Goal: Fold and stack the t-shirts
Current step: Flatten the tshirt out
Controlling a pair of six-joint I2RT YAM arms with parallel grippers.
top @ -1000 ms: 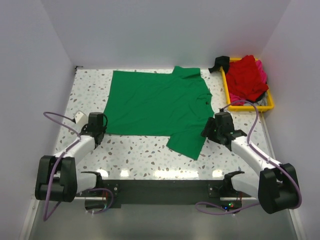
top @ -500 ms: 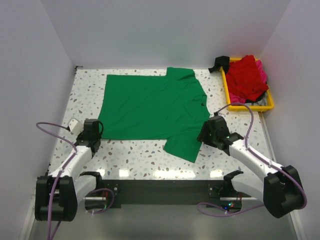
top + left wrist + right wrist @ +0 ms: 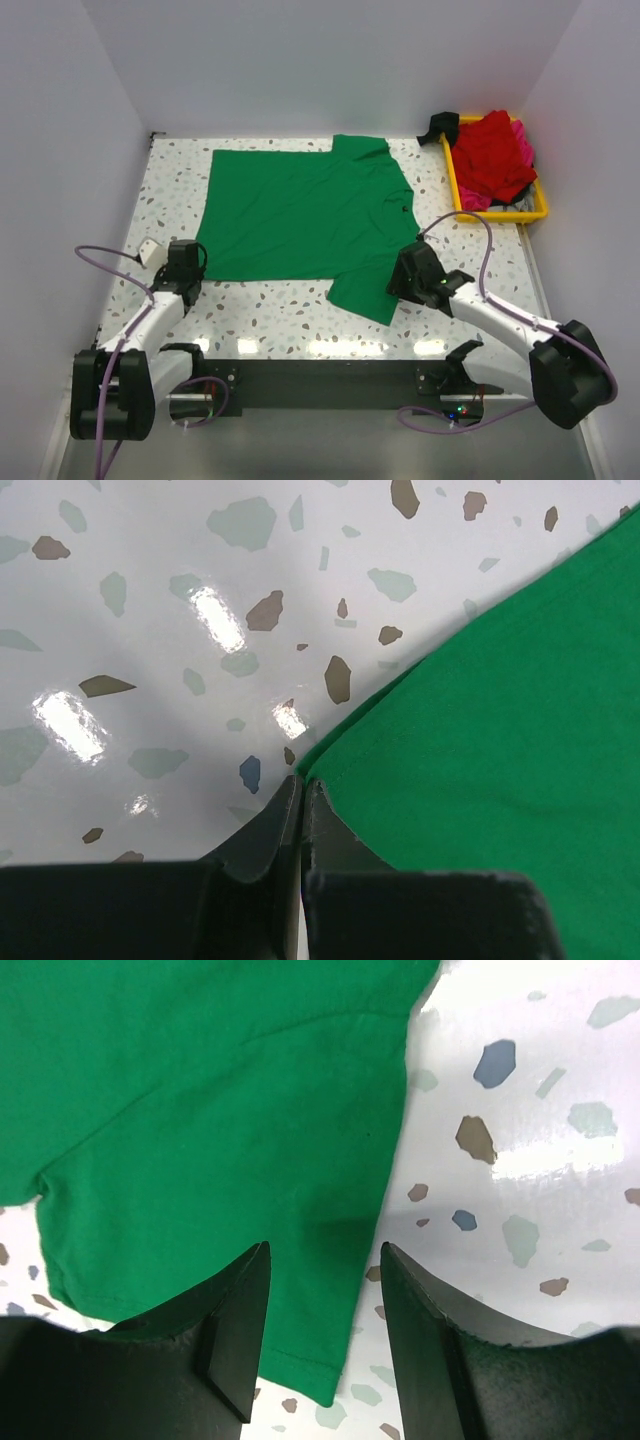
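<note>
Lying spread flat on the speckled counter (image 3: 290, 300), the bright green t-shirt (image 3: 300, 215) has its collar toward the right and its hem toward the left. The left fingers (image 3: 262, 832) are pressed together, their tips meeting right at the near-left corner of the hem (image 3: 312, 765). Whether any cloth is caught between them cannot be told. The right fingers (image 3: 430, 1330) stand spread over the near sleeve (image 3: 200, 1160). The sleeve's edge runs down between them, one finger above green cloth and the other above bare counter. They grip nothing. At the far right corner a yellow tray (image 3: 452, 182) holds a heap of other shirts, a red t-shirt (image 3: 492, 150) on top and a pink one (image 3: 524, 140) showing at its far side. That heap lies well apart from the green shirt.
</note>
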